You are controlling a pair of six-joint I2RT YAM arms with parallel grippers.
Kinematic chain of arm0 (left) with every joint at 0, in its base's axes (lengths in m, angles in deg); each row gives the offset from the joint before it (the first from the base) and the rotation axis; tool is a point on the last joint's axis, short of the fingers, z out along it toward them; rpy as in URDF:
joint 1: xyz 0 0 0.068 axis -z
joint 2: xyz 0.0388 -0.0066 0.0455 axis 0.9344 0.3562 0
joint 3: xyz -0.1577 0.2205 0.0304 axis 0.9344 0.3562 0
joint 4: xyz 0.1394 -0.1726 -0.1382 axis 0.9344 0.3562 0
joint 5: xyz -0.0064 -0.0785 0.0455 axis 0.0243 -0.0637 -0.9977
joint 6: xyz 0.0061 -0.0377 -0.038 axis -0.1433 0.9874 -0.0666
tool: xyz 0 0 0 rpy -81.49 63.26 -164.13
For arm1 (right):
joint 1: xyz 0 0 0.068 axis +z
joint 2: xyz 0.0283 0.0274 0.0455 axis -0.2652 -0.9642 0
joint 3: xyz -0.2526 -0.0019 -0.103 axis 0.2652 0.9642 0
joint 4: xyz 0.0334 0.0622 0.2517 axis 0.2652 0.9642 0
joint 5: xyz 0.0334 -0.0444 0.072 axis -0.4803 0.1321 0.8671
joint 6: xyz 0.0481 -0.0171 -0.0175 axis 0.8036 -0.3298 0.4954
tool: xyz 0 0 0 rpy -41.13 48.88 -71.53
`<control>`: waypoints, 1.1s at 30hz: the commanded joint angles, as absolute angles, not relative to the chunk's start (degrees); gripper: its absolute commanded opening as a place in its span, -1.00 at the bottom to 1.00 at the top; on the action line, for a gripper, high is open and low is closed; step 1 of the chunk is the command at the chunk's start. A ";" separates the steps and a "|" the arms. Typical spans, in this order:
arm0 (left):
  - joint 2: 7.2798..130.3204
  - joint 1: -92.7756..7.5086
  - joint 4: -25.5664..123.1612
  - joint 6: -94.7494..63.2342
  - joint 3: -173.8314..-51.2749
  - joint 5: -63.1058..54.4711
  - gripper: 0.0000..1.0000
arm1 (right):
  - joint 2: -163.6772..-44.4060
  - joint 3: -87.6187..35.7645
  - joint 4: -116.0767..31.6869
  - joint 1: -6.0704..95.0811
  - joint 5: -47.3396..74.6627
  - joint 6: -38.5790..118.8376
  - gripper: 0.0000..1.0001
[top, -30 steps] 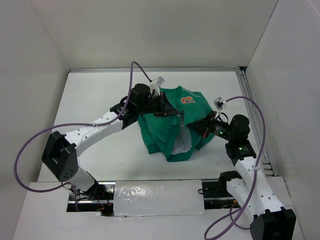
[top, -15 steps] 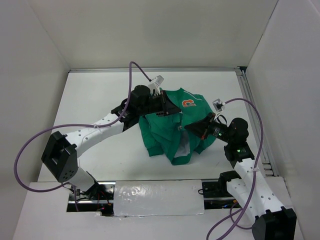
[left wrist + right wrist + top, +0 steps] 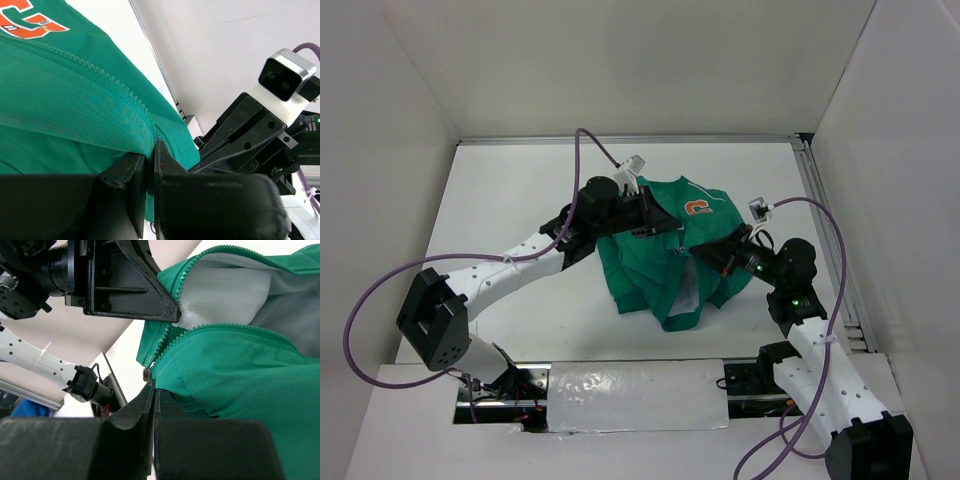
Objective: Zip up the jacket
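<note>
The jacket [image 3: 660, 270] lies bunched on the table [image 3: 510, 190], right of centre. The left gripper [image 3: 668, 226] reaches in from the left and pinches the jacket's front edge. The right gripper [image 3: 697, 252] comes in from the right, clamped on the zipper's pull tab just nearer us. The patch [image 3: 697, 207] sits behind both.

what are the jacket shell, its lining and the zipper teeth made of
The jacket shell looks like matte green fabric with a fine visible weave. The lining is a pale grey textile, seemingly mesh from its dotted texture. The zipper teeth are green, likely moulded plastic. The slider looks like dull metal.
</note>
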State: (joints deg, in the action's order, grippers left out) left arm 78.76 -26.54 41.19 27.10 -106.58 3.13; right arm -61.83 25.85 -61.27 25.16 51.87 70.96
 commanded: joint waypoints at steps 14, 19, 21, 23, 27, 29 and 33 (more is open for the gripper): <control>76.80 -26.07 35.52 29.44 -106.92 4.38 -1.00 | -60.75 27.46 -68.36 27.07 51.37 72.95 -1.00; 76.54 -25.89 35.35 29.27 -106.21 4.56 -1.00 | -60.49 28.26 -71.26 27.24 48.83 74.71 -1.00; 76.54 -25.80 35.26 29.27 -106.04 4.91 -1.00 | -60.40 28.70 -71.97 27.42 47.78 75.50 -1.00; 76.63 -25.72 35.25 29.35 -105.78 4.74 -1.00 | -60.05 29.23 -73.11 27.42 47.07 75.94 -1.00; 76.89 -25.72 35.52 29.44 -105.77 4.91 -1.00 | -58.56 29.40 -72.94 27.42 46.45 76.12 -1.00; 76.98 -25.63 35.52 29.27 -105.86 5.26 -1.00 | -58.38 29.58 -72.59 27.42 46.28 76.38 -1.00; 77.06 -25.71 35.69 29.44 -105.86 4.04 -1.00 | -58.12 28.88 -69.79 27.42 48.55 75.24 -1.00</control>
